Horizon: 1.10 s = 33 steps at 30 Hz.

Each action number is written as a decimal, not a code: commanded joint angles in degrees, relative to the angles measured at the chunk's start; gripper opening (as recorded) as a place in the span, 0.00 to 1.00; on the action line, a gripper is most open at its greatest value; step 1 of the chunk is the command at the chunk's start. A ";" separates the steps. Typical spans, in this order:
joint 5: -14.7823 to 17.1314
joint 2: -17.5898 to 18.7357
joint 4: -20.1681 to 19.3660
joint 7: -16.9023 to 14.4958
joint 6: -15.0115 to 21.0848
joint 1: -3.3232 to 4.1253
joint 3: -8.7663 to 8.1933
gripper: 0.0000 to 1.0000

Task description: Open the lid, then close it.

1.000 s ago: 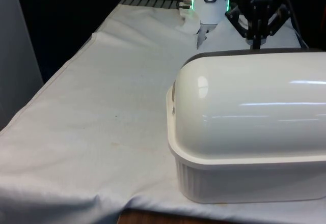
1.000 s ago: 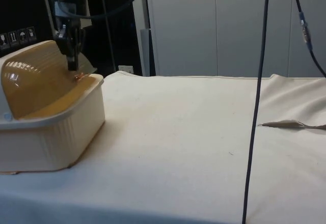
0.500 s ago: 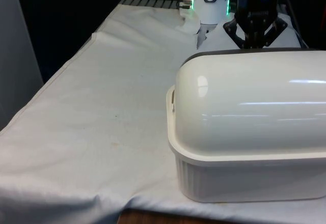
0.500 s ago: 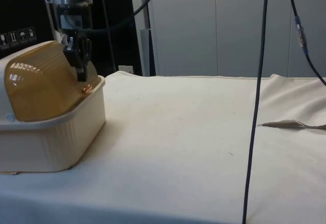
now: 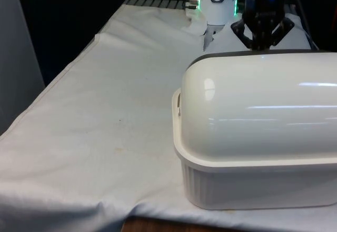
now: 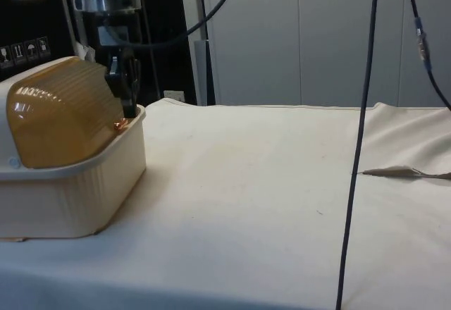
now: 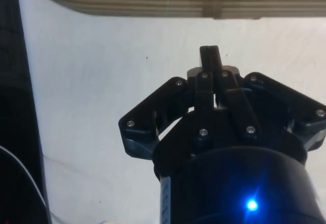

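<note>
A white cloth covers the surface and falls over its near edge in soft folds, with bare wood just under the hem in the front view. A few faint brownish specks mark the cloth towards the front view's left. In the side view the same cloth runs wide and nearly flat, rumpled into a low crease at its far end. A thin black cable hangs straight down in front of that view, and a second cable slants beside it. Pale cabinet panels stand behind the surface. A row of small labels sits on the dark wall.
</note>
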 commanded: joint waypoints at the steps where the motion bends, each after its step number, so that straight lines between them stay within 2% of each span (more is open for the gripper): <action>1: -0.06 -0.86 -1.03 0.06 0.52 0.17 0.00 0.00; 4: 0.00 -0.86 -0.97 0.00 0.00 0.06 0.00 0.00; 10: -0.23 -3.95 -4.47 0.23 0.69 0.40 0.06 0.00; 13: -0.06 -4.24 -4.64 0.00 0.11 0.23 0.17 0.00; 15: -0.34 -5.96 -6.53 0.23 0.80 0.46 0.17 0.00; 25: -0.46 -9.51 -10.31 0.23 0.92 0.52 0.46 0.00; 33: -0.23 -9.85 -10.66 0.06 0.57 0.46 0.52 0.01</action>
